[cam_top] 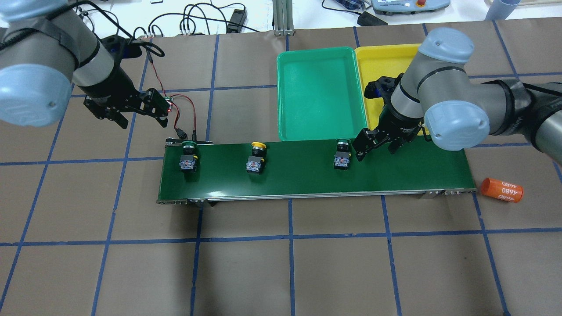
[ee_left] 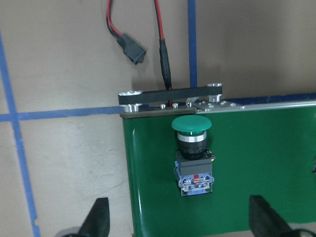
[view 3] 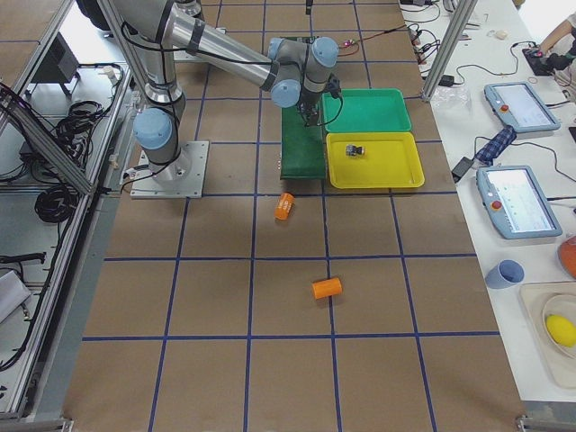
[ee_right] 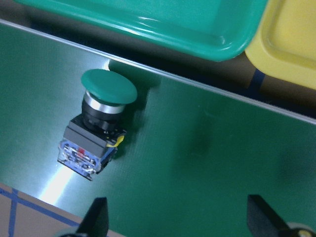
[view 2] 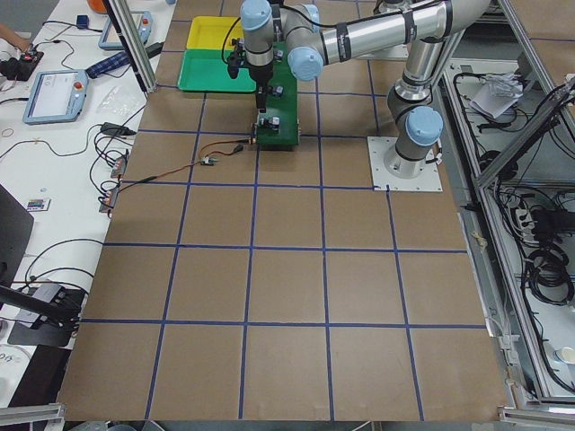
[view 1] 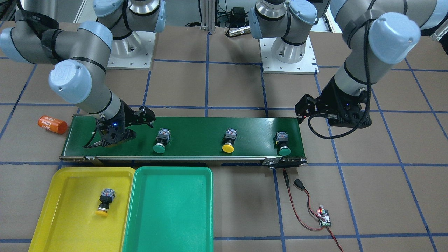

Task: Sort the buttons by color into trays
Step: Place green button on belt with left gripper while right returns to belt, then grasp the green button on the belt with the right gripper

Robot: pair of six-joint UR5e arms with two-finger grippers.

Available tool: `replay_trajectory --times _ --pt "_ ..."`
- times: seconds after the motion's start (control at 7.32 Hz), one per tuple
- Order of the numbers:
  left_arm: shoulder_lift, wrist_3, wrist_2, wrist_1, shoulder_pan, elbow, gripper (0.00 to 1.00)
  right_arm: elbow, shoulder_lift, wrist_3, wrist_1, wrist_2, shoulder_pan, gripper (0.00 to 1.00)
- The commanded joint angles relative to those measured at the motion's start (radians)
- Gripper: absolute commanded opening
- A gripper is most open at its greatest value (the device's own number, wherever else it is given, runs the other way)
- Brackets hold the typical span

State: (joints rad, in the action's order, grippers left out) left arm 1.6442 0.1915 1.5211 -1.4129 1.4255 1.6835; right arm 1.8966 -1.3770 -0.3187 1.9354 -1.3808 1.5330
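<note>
The right gripper and left gripper hung wide open, empty, at the ends of the belt. The right needed to straddle its nearest green button squarely.

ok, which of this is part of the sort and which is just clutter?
Job: yellow tray holding one yellow button; teal-green tray; conveyor belt carrying a second yellow button, a green button near the trays, another green button at its end.
Lying about: orange cylinder beside the belt; second orange cylinder; wired circuit board.
</note>
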Motion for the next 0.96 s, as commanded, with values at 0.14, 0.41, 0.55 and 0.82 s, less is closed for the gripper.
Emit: replay_trajectory --times 0.14,0.41,0.55,0.82 --pt "-0.033 -0.128 0.03 -0.207 0.088 -0.165 1.0 0.002 0.028 0.133 0.091 0.006 0.065 1.0" --pt "-0.05 -0.142 0.08 -0.212 0.164 -0.141 1.0 0.004 0.058 0.176 0.126 -0.004 0.097 1.0" --pt "-0.05 -0.142 0.089 -0.212 0.164 -0.14 1.0 0.005 0.062 0.161 0.14 -0.015 0.098 0.89" --pt "-0.046 -0.147 0.087 -0.19 0.132 -0.134 1.0 0.006 0.062 0.152 0.132 -0.076 0.096 0.31"
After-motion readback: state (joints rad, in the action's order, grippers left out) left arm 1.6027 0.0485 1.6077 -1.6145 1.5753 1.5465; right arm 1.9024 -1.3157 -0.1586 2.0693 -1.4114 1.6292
